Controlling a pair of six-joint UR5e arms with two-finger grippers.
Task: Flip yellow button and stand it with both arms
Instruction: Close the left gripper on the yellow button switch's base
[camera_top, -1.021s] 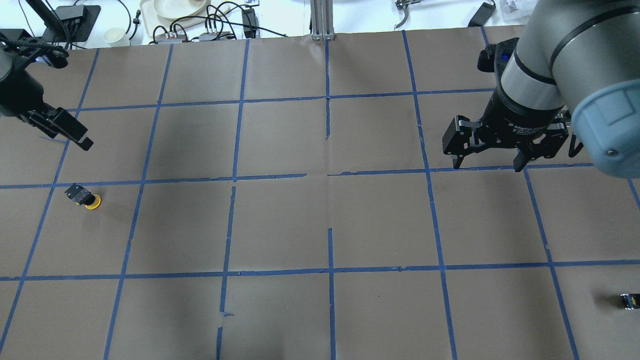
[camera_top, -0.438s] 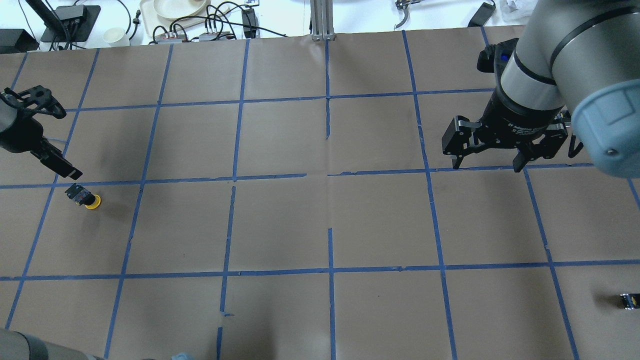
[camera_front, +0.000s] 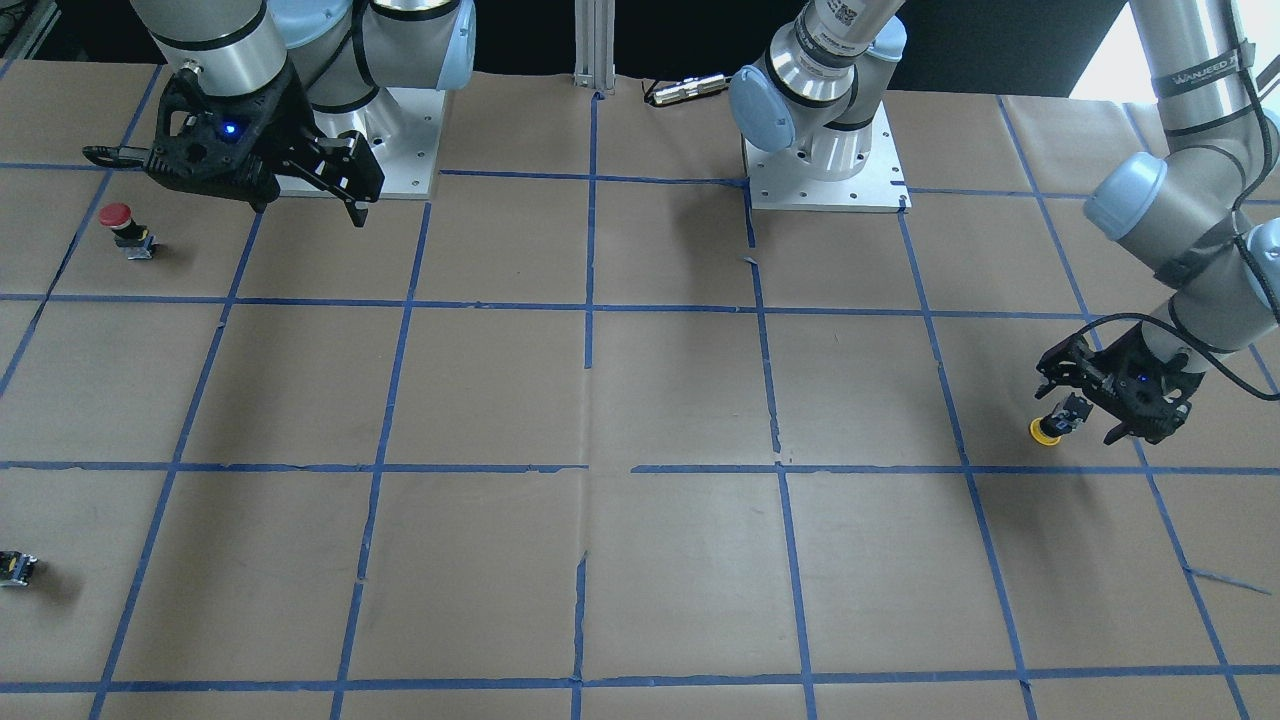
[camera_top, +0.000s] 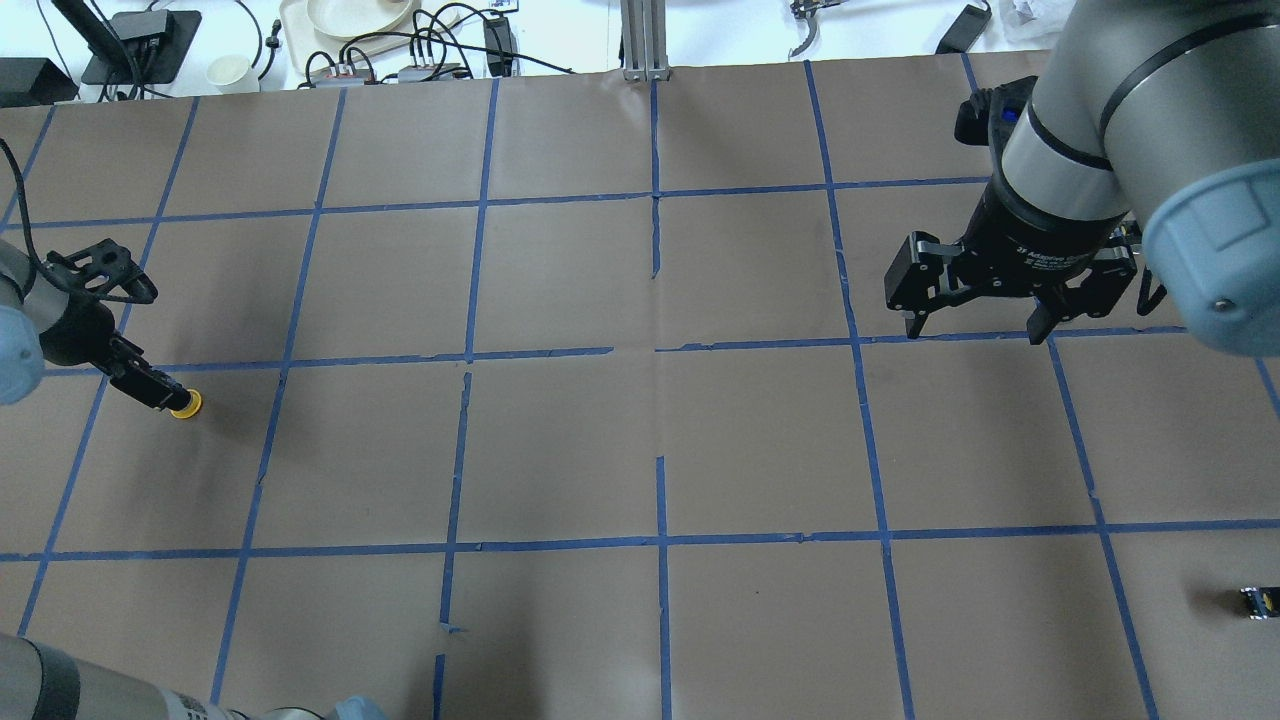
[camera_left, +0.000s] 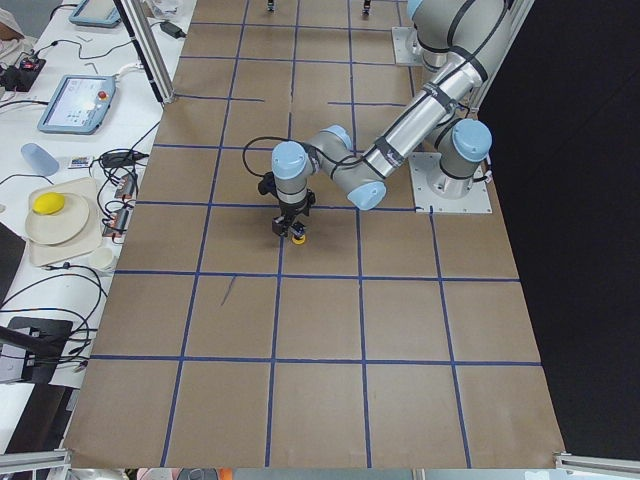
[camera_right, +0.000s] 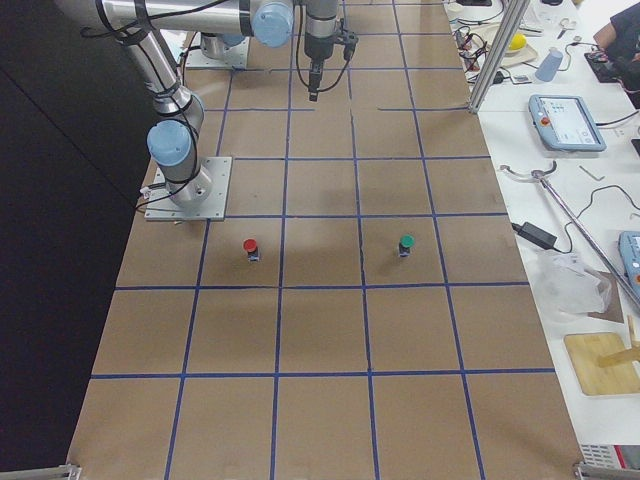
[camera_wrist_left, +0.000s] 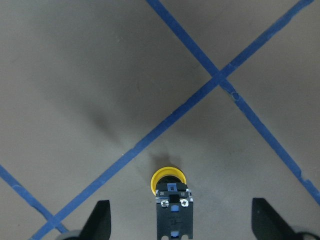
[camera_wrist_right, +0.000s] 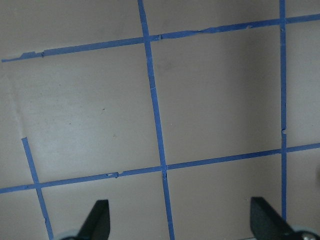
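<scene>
Left gripper (camera_wrist_left: 181, 202) has lowered, jaws apart around the upside-down yellow button (camera_top: 184, 404); a grasp seems next. Right gripper (camera_top: 975, 330) waits far right, spread.

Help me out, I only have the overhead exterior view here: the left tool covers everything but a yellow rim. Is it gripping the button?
Observer: No. In the left wrist view the left tool is open. Its fingers stand wide on either side of the yellow button and touch neither side.
Operator: How does the button lie?
Observer: Upside down, with the yellow cap pointing away from the wrist camera and the black body toward it.
Operator: Any other buttons I can't see?
Observer: A green-capped button stands upright in the exterior right view. Nothing green shows overhead.
</scene>
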